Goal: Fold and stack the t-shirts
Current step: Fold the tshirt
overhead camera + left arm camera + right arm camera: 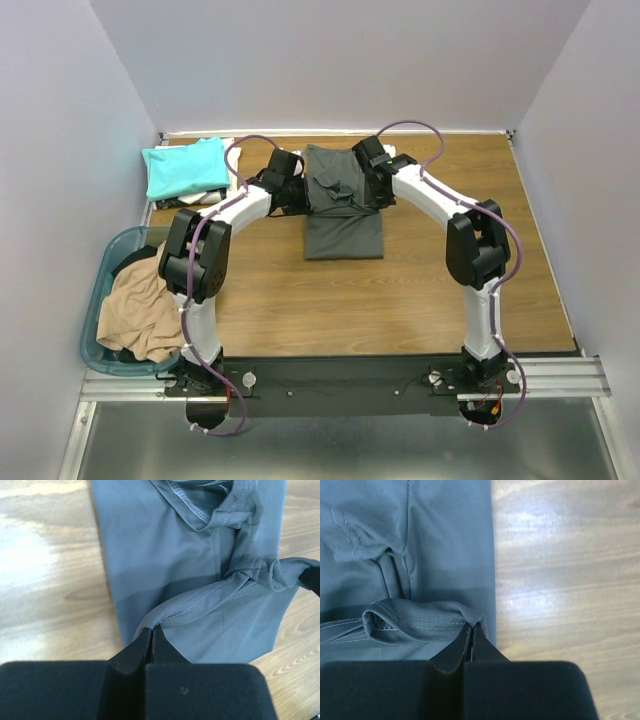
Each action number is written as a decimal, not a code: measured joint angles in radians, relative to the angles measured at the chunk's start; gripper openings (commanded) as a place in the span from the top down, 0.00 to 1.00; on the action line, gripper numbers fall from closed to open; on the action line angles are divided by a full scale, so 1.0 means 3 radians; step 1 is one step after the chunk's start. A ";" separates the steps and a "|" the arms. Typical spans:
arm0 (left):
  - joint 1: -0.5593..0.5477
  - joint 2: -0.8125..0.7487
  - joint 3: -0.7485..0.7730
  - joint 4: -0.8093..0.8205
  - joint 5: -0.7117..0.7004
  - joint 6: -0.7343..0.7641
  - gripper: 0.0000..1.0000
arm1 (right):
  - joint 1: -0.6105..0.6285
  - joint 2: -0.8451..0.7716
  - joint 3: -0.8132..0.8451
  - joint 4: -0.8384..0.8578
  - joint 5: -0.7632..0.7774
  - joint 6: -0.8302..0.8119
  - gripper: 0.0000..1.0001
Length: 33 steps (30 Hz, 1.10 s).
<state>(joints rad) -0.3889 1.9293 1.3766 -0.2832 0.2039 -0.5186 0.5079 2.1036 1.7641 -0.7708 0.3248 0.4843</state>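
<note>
Basket holds tan shirt (perhaps more beneath); end effectors both clamp grey shirt.

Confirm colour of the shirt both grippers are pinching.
The shirt is plain dark grey, no pattern; it shows best in the left wrist view.

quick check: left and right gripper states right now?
left gripper: closed, pinching a stitched edge of the dark grey t-shirt.
right gripper: closed, pinching the bunched edge of the same shirt.
</note>
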 measured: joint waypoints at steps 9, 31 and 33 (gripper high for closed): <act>0.0055 0.0239 0.0137 0.0042 0.0043 0.0081 0.45 | -0.0069 0.0259 0.0276 0.0005 -0.0013 -0.0151 0.39; -0.0303 -0.0515 -0.1137 0.0579 0.0010 -0.0081 0.45 | 0.0006 -0.0245 -0.0240 0.0191 -0.1100 -0.0216 0.41; -0.0366 -0.0458 -0.1181 0.0614 0.0011 -0.0100 0.45 | 0.0034 -0.0229 -0.0270 0.0200 -0.1148 -0.0207 0.41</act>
<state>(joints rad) -0.4988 1.7920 1.0222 -0.0990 0.2073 -0.5488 0.5182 2.0350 1.6833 -0.7109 -0.0196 0.4221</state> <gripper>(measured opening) 0.551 0.597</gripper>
